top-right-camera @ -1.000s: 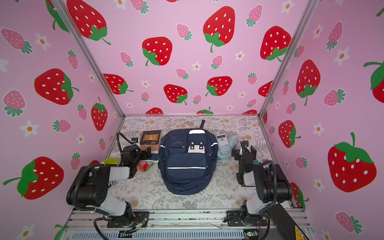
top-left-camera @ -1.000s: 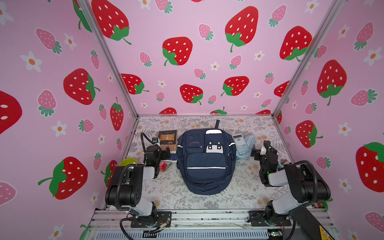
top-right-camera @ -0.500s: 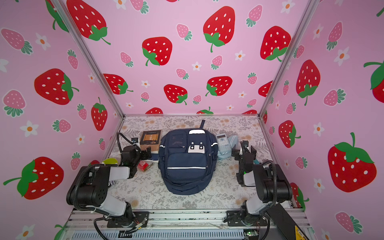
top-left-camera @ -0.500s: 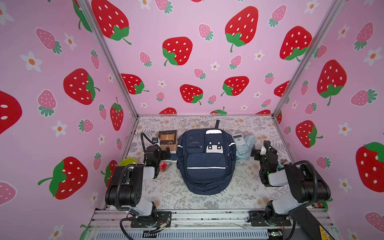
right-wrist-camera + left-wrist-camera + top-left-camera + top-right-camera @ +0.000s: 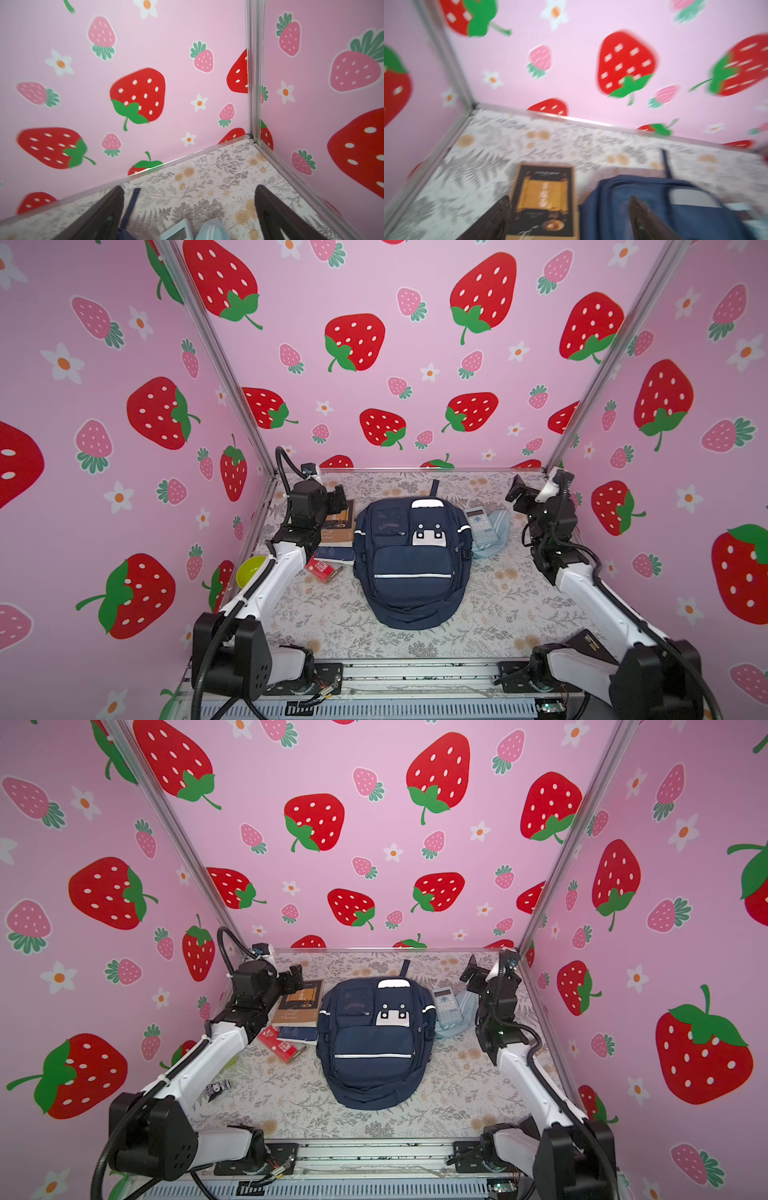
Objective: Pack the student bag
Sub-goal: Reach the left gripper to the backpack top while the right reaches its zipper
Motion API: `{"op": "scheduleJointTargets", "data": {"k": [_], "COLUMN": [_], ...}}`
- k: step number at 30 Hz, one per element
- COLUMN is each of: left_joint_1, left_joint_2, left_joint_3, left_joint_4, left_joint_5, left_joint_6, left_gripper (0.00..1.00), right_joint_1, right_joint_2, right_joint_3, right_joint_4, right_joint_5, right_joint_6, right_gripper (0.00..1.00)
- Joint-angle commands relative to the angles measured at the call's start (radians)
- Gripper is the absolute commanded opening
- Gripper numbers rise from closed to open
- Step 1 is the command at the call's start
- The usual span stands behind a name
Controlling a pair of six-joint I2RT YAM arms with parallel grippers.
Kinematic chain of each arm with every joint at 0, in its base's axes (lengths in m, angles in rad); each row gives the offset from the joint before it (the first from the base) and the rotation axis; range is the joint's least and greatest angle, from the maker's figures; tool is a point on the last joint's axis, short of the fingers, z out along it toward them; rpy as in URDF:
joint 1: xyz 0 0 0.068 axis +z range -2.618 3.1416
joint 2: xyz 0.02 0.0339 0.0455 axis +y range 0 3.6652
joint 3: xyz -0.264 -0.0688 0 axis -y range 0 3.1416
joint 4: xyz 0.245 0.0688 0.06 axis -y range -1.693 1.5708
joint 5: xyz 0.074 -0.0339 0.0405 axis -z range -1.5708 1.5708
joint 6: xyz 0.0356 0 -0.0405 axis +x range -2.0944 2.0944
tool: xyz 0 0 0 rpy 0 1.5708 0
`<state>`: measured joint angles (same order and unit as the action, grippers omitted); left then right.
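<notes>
The student bag (image 5: 409, 560) (image 5: 372, 1044), navy with white stripes and a white-and-navy patch, lies flat mid-table with its top loop toward the back wall. My left gripper (image 5: 338, 498) (image 5: 296, 977) hangs open above the stacked books (image 5: 336, 526) just left of the bag. In the blurred left wrist view its fingers (image 5: 500, 216) straddle the top book (image 5: 544, 197) and the bag's edge (image 5: 664, 199). My right gripper (image 5: 515, 492) (image 5: 471, 973) is open and empty, raised over the calculator (image 5: 176, 230) and a pale blue cloth (image 5: 212, 228).
A red box (image 5: 320, 568) lies in front of the books. A green bowl (image 5: 250, 570) sits by the left wall, and a small wrapped item (image 5: 218, 1089) lies near the left arm. The calculator (image 5: 480, 524) rests on the cloth (image 5: 498, 531) right of the bag. Walls enclose three sides.
Both arms have risen from their low folded pose and stretched toward the back, the left over the books, the right over the calculator. Nothing on the table moved.
</notes>
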<state>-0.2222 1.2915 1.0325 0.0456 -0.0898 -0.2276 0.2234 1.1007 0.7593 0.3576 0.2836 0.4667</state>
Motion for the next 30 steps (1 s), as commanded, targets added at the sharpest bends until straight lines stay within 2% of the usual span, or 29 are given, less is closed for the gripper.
{"op": "scheduleJointTargets", "data": {"k": [1, 5, 7, 9, 12, 16, 22, 25, 28, 30], "left_joint_1": [-0.263, -0.552, -0.646, -0.695, -0.751, -0.823, -0.855, -0.858, -0.859, -0.859], "left_joint_2": [-0.020, -0.018, 0.017, 0.064, 0.137, 0.217, 0.308, 0.343, 0.367, 0.367], "left_joint_3": [-0.008, -0.050, -0.065, -0.074, -0.047, -0.014, 0.009, 0.017, 0.029, 0.028], "left_joint_4": [-0.272, -0.334, -0.354, -0.358, -0.376, -0.389, -0.358, -0.337, -0.322, -0.297], "left_joint_5": [0.097, 0.031, 0.001, -0.007, -0.010, -0.082, -0.153, -0.217, -0.295, -0.322], "left_joint_6": [0.000, 0.109, 0.147, 0.164, 0.180, 0.225, 0.258, 0.264, 0.269, 0.270], "left_gripper": [0.90, 0.92, 0.93, 0.92, 0.96, 0.96, 0.93, 0.87, 0.76, 0.67], "right_joint_1": [-0.019, 0.057, 0.096, 0.112, 0.141, 0.174, 0.205, 0.220, 0.225, 0.231], "right_joint_2": [0.062, 0.076, 0.065, 0.057, 0.054, 0.075, 0.093, 0.078, 0.020, -0.053], "right_joint_3": [-0.031, 0.003, 0.003, 0.002, 0.003, 0.039, 0.043, 0.023, -0.035, -0.099], "right_joint_4": [-0.464, -0.693, -0.782, -0.836, -0.867, -0.901, -0.885, -0.863, -0.789, -0.713], "right_joint_5": [-0.167, -0.181, -0.160, -0.164, -0.188, -0.187, -0.214, -0.224, -0.260, -0.244], "right_joint_6": [0.237, 0.187, 0.155, 0.138, 0.131, 0.143, 0.153, 0.159, 0.165, 0.182], "right_gripper": [0.94, 0.83, 0.80, 0.78, 0.76, 0.74, 0.72, 0.70, 0.69, 0.69]}}
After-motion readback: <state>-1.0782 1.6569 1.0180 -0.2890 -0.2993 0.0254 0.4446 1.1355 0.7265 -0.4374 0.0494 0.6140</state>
